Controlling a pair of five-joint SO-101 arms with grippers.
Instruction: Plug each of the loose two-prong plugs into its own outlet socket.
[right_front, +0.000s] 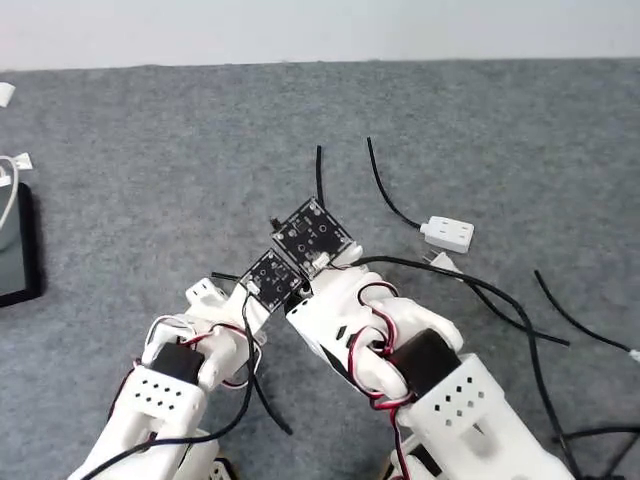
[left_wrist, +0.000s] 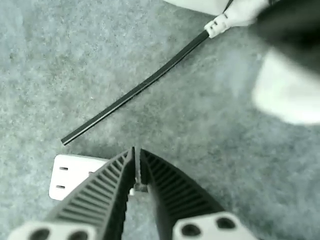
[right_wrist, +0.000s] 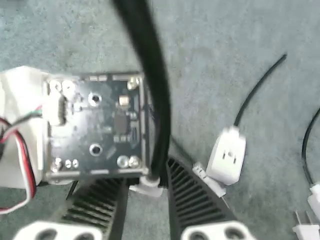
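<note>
We see L pincer pressed together beside a socket; R pincer clamped on plug, 2nd socket near on counter.

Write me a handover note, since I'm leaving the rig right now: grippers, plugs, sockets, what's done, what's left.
Left gripper: shut, low beside a white socket whose visible slots are empty.
Right gripper: shut on a plug trailing a black cord.
Second socket lies farther out, slots empty; a loose plug lies beside it.
Done: no plug seated.
Left: seat every plug.
</note>
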